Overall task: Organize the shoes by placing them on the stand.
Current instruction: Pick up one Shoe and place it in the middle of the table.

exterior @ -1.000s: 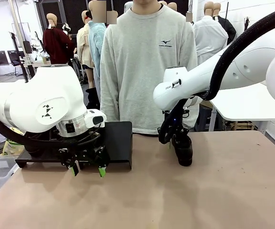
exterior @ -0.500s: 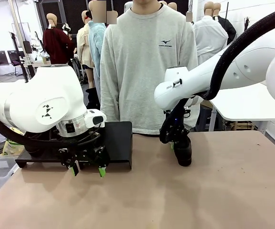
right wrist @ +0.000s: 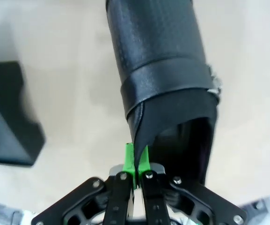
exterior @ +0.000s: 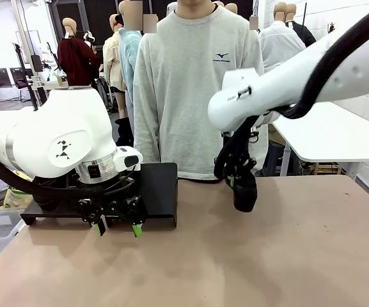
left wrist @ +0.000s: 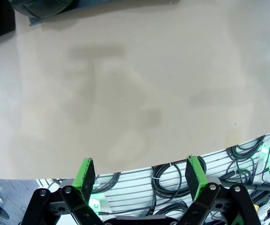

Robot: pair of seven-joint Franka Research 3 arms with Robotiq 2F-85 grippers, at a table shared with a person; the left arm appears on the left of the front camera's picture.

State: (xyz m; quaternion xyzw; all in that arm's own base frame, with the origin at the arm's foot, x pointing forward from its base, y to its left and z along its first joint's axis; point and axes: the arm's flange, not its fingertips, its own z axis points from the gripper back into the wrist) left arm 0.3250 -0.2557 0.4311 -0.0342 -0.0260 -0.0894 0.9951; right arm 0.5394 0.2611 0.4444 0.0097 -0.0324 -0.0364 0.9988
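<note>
**Shoe pinched by its collar, clear of the table**

The left gripper (exterior: 116, 226) hangs spread wide and empty just in front of the black stand (exterior: 158, 192), probably parked out of the way. Right of centre, the right gripper (right wrist: 135, 161) is clamped on the shoe (exterior: 244, 192) by its collar edge, likely the only thin part, toe hanging down. The left arm hides most of the stand.

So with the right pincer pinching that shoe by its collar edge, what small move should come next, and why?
Probably bring the shoe toward the front camera and lower it to the table there. The right pincer is shut on the collar edge and the shoe hangs just above the table, so it looks free to travel. The open left pincer hovers in front of the stand, so keep clear of it.
</note>
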